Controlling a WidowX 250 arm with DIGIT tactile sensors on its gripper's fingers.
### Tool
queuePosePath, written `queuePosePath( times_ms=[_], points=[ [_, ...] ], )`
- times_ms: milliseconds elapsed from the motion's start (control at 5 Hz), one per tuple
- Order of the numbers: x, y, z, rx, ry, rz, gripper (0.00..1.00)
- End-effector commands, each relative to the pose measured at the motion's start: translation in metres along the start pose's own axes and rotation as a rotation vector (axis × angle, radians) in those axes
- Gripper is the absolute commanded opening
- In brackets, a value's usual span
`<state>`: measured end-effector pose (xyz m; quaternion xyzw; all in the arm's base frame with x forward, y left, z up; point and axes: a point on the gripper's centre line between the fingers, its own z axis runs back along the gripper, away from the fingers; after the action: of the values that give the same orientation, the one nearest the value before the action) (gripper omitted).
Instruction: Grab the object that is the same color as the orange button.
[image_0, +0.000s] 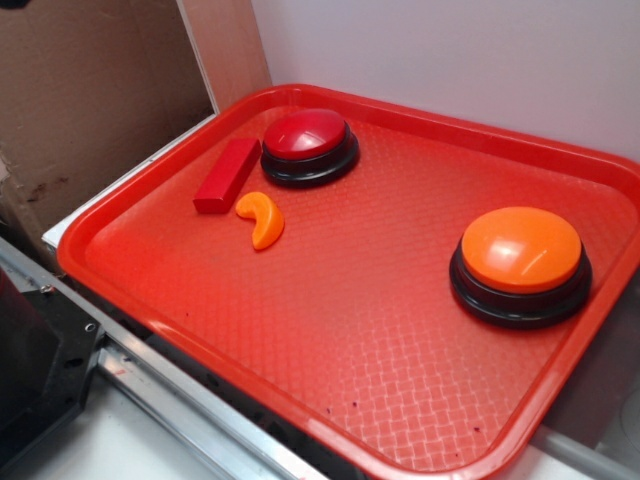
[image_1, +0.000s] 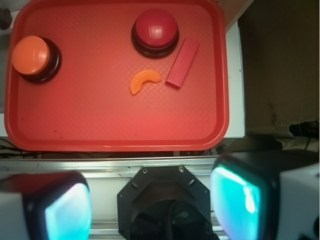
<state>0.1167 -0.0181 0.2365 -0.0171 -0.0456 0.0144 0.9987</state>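
Observation:
A small glossy orange crescent piece (image_0: 262, 219) lies on the red tray (image_0: 330, 330), just in front of the red block; in the wrist view it (image_1: 144, 81) sits near the tray's middle. The large orange domed button (image_0: 521, 262) on a black base stands at the tray's right; in the wrist view it (image_1: 33, 57) is at the upper left. My gripper (image_1: 152, 202) is open and empty, high above the robot base and off the tray's near edge, its two teal-padded fingers (image_1: 67, 212) far apart. The gripper does not show in the exterior view.
A red domed button (image_0: 308, 143) on a black base stands at the tray's back, with a red rectangular block (image_0: 227, 175) beside it. A cardboard sheet (image_0: 90, 90) stands left of the tray. A metal rail (image_0: 170, 400) and the black robot base (image_1: 162, 202) lie along the tray's near edge.

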Motion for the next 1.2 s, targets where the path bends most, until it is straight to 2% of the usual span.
queuePosePath(
  times_ms=[0,200,400,600,800,1000],
  points=[
    [0.000,0.000,0.000,0.000,0.000,0.000,1.00],
    [0.003,0.003,-0.004,-0.050,-0.019,0.137,1.00],
    [0.010,0.010,-0.018,-0.063,-0.004,0.321,1.00],
    [0.018,0.016,-0.035,-0.109,-0.067,0.550,1.00],
    [0.031,0.023,-0.063,-0.121,-0.116,0.798,1.00],
    [0.048,0.022,-0.092,-0.117,-0.155,0.932,1.00]
  ],
)
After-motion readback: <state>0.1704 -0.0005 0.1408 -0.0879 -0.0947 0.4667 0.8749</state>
